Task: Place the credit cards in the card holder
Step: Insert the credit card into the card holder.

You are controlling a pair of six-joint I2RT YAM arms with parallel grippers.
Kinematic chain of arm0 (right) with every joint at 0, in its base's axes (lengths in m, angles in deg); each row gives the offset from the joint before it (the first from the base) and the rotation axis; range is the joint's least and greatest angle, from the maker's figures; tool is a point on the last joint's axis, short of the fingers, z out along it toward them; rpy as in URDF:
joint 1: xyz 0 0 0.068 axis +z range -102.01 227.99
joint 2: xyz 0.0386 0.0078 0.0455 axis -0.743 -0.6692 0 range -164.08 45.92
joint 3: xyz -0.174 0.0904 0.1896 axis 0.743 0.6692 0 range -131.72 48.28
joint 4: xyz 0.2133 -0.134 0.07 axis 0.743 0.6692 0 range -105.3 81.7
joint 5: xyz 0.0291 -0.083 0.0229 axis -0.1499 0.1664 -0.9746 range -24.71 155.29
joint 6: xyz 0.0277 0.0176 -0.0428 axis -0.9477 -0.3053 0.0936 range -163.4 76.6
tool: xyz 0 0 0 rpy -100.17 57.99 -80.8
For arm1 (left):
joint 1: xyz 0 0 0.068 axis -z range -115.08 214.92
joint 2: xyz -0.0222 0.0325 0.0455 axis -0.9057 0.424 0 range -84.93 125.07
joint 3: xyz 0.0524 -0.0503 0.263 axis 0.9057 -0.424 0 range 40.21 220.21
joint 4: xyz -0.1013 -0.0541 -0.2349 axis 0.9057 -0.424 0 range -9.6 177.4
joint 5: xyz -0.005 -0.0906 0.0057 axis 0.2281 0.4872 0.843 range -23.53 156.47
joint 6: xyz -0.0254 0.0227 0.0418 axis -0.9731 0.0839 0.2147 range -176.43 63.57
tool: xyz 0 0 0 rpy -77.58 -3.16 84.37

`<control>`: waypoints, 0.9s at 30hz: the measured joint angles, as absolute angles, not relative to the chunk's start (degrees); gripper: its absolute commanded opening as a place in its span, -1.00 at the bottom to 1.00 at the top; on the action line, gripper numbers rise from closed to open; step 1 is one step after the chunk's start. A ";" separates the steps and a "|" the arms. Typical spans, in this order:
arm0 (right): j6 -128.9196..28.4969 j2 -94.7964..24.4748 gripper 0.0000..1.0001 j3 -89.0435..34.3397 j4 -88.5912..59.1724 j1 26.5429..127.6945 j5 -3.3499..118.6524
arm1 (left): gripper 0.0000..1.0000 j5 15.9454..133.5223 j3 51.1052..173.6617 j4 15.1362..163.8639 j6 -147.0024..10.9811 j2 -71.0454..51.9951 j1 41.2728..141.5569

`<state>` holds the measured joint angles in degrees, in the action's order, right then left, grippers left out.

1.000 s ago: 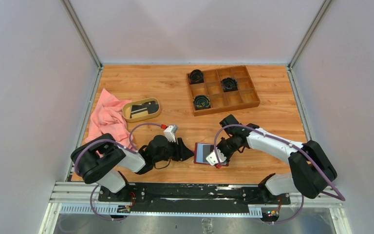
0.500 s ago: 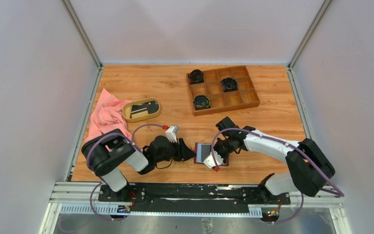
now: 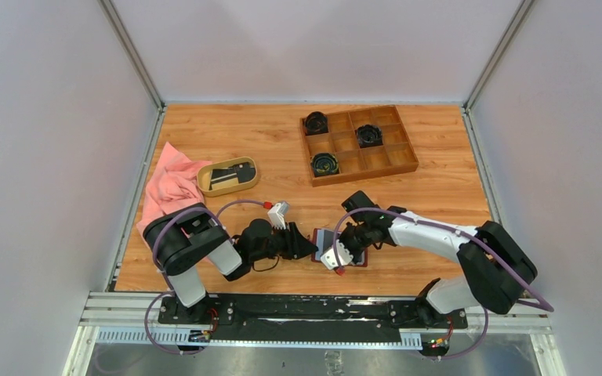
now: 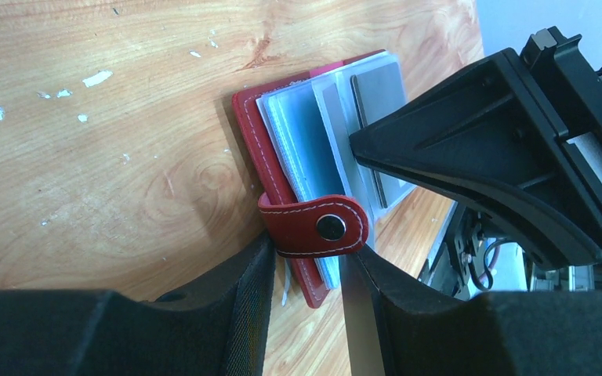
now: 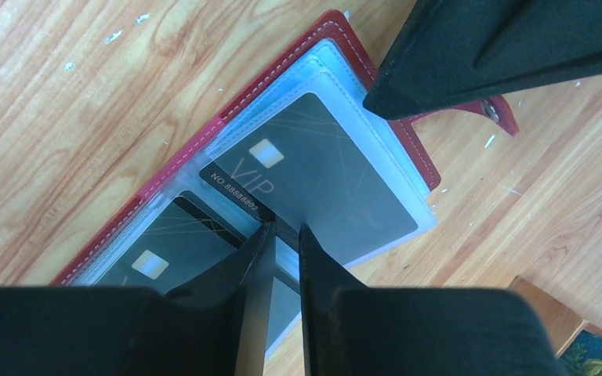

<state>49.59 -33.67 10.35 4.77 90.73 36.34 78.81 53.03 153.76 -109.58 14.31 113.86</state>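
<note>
The card holder (image 3: pixel 320 237) is a dark red wallet lying open near the front of the table, its clear pockets (image 4: pixel 302 137) facing up. My left gripper (image 3: pixel 308 246) (image 4: pixel 310 251) lies low along the table, part open around the holder's edge at the snap tab (image 4: pixel 319 227). My right gripper (image 3: pixel 331 245) (image 5: pixel 284 229) hovers over the pockets, open by a narrow gap, its tips at the edge of a dark grey credit card (image 5: pixel 313 172) marked VIP that sits in a pocket. A second dark card (image 5: pixel 165 251) fills the neighbouring pocket. More dark cards (image 3: pixel 225 176) lie in the oval dish.
The oval tan dish (image 3: pixel 242 184) stands at the left, beside a crumpled pink cloth (image 3: pixel 168 192). A wooden compartment box (image 3: pixel 358 145) with black round items stands at the back right. White walls close in the table on three sides.
My right gripper's jaws have parted slightly from shut and it has shifted a little left over the holder. The left arm's shoulder has swung while its gripper stayed at the holder.
</note>
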 measured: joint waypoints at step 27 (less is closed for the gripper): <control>36.44 -25.87 -0.41 8.82 10.34 83.72 29.09 | -0.07 76.23 51.77 148.32 -107.59 7.23 113.86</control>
